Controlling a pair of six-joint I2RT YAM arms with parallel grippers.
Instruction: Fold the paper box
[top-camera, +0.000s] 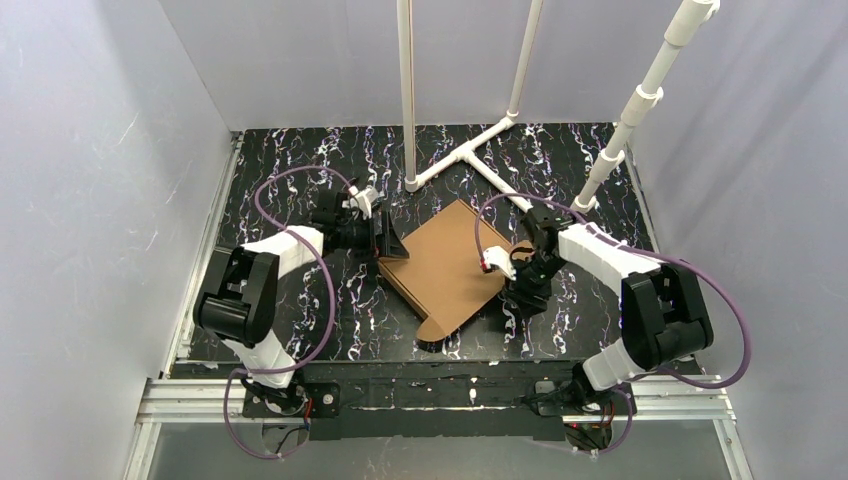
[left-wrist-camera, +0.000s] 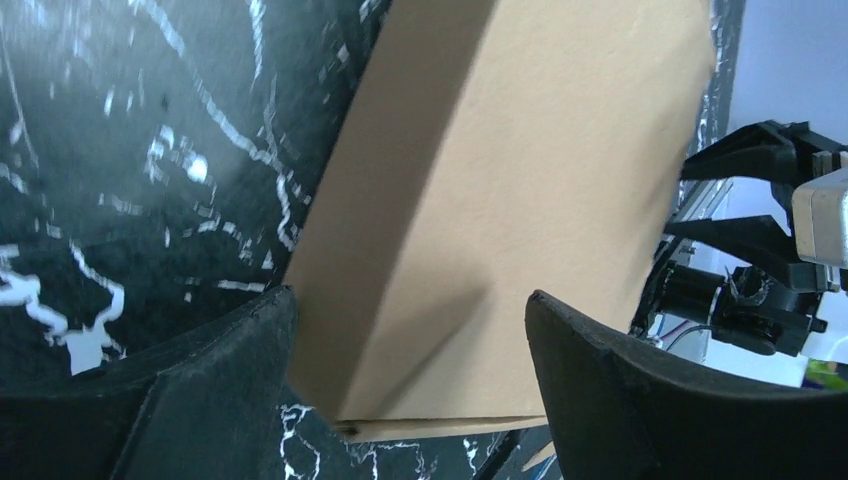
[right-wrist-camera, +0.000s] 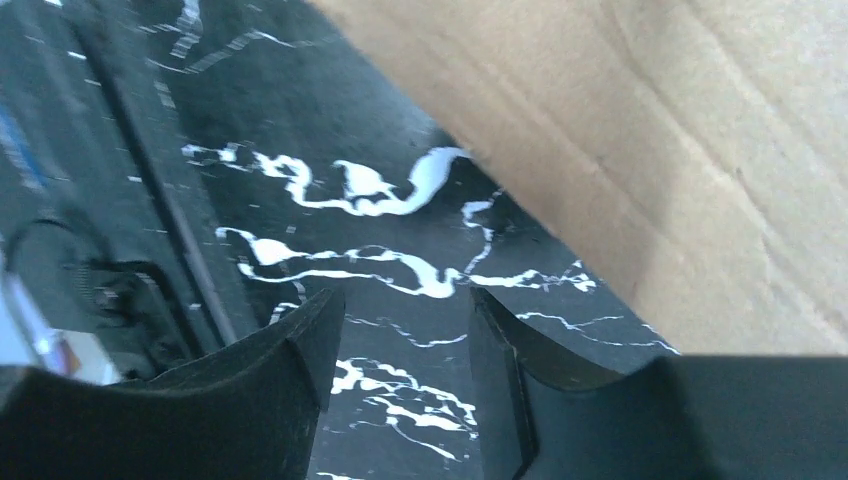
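Now | left arm at paper box corner, jaws wide | right arm downturned, jaws narrow

— What do your hands look like?
— My left hand and right hand have matte black fingers, curved like wedges.
— And behind them?
— White shells on the left arm and right arm, bulky black joint housings farther back. A purple cable loops behind each wrist; I see a red mark just behind my right hand.
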